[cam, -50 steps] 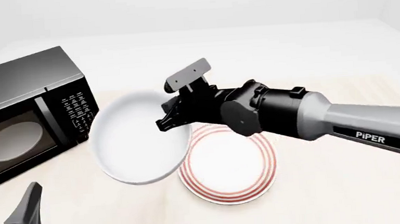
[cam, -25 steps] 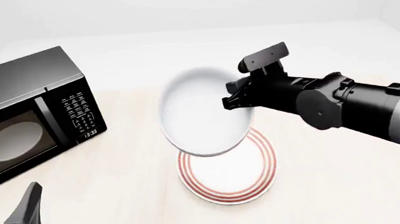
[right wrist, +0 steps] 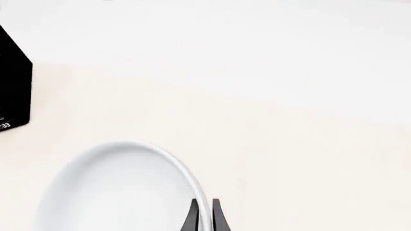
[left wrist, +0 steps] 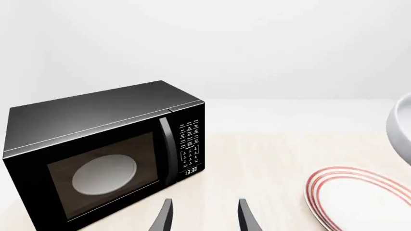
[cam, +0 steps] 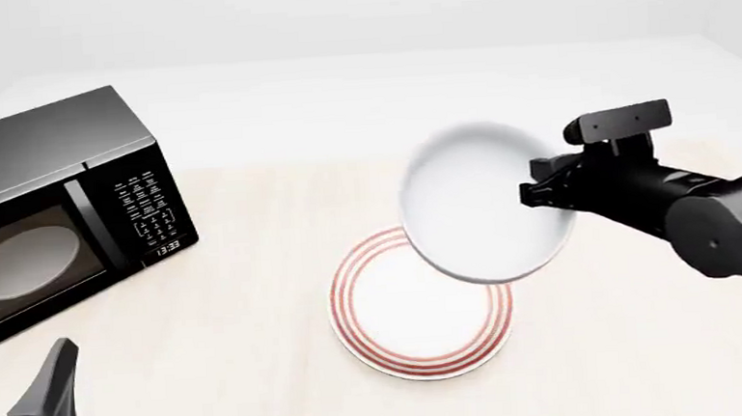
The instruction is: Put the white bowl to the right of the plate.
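Now, from the front, the plain glossy white round bowl [cam: 485, 206] hangs tilted in the air, its hollow facing the camera, over the far right part of the flat white plate with red rings [cam: 420, 307]. Half a second ago it hung above the plate's far left edge, and a second ago it was left of the plate, near the black microwave oven [cam: 59, 210]. The right gripper [cam: 544, 193] is clamped on the bowl's right rim, and its dark arm has drawn back toward the right edge of the picture. The plate lies flat on the pale wooden table [cam: 223, 314] where it lay before, and the microwave stands at the left unchanged. The left gripper [cam: 28, 408] sits low at the near left corner, unmoved, holding nothing.

From the left wrist, the left gripper [left wrist: 204, 217] shows its two dark fingertips [left wrist: 165, 216] spread apart over bare table, something the front view leaves unclear. The microwave [left wrist: 106, 154] faces this camera with its clock lit, the plate [left wrist: 359, 199] is cut by the picture's edge, and only a sliver of the bowl [left wrist: 401, 130] shows.

From the right wrist, the right gripper [right wrist: 205, 216] pinches the bowl's thin rim [right wrist: 186, 178] between closed fingertips. A corner of the microwave [right wrist: 13, 96] shows; the plate is out of sight.
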{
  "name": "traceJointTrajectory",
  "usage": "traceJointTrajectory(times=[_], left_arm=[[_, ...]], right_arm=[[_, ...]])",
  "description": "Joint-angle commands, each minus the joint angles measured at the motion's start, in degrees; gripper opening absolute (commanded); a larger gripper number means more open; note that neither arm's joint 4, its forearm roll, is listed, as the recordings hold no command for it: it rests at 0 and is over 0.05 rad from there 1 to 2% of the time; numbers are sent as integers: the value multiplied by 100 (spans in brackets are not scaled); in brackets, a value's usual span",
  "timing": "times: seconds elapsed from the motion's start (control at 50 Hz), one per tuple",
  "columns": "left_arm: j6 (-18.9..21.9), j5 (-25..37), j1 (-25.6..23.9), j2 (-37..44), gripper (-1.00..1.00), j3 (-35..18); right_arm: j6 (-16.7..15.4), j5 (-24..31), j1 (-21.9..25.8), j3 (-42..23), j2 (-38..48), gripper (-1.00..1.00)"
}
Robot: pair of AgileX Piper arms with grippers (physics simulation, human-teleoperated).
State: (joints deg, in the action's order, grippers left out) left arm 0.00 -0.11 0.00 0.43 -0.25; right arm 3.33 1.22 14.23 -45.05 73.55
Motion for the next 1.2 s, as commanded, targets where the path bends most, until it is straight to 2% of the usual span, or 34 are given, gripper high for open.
traceJointTrajectory(times=[0.02,0.08,0.3,0.62,0.84,0.92,1.2], left_arm=[[0,0,0,0,100,0],[0,0,0,0,100,0],[0,0,0,0,100,0],[0,0,0,0,100,0],[0,0,0,0,100,0],[0,0,0,0,100,0],[0,0,0,0,100,0]], right_arm=[[158,-265,-620,555,-285,-100],[207,-354,-873,722,-358,-100],[357,-684,-1296,1262,-459,-100],[512,-1086,-2159,2106,-728,-100],[521,-1074,-2522,2346,-958,-100],[478,-1178,-2784,2454,-953,-100],[504,-1472,-3203,2753,-840,-100]])
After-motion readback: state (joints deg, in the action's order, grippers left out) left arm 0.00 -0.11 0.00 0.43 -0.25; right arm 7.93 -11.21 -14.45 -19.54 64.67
